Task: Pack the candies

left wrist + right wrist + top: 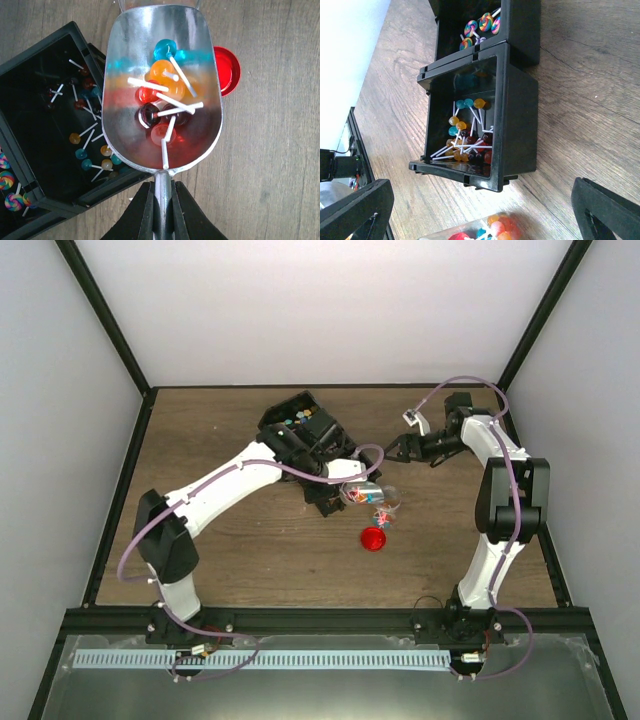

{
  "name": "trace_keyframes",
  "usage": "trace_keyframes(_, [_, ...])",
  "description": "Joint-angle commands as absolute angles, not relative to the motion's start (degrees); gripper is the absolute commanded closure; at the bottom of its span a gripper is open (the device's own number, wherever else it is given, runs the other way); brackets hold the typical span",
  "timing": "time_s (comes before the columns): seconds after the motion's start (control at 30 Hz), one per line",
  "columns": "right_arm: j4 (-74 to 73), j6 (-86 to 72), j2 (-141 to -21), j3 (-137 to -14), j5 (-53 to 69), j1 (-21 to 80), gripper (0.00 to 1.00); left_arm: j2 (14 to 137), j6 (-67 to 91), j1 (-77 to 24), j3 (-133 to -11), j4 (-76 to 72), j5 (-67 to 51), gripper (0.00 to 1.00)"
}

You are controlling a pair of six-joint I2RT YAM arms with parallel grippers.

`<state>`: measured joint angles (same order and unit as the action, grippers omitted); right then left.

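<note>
Candies point(162, 100) fill the scoop point(145, 35), its handle clamped in the left pincer point(161, 210). Some sit in the clear jar point(372, 497) on the table point(250, 560), and many lie in the black bin point(520, 115). The right pincer point(393, 451) hangs wide and empty. Packing looks partway done.

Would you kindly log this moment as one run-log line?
left gripper: shut on scoop | scoop: loaded with candies | right gripper: open

Small round lollipops point(162, 75) on white sticks, blue, orange, red and dark brown, are lying heaped in the silvery metal scoop point(135, 40); more are resting loose in the black plastic bin point(520, 115), rainbow-swirled ones point(485, 21) in the next compartment.
</note>
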<state>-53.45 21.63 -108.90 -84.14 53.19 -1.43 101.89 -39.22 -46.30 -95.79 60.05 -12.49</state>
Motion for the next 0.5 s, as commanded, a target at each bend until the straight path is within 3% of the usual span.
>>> trace_keyframes(0.0, [-52.52, 21.66, -107.31, -83.47, 55.08, -1.89, 0.0, 103.89, -39.55, -47.0, -99.84, 63.26, -10.54, 0.96])
trace_keyframes(0.47, [-51.78, 21.6, -107.32, -82.88, 55.63, -2.46, 0.0, 105.95, -39.66, -47.53, -103.51, 66.64, -8.35, 0.96])
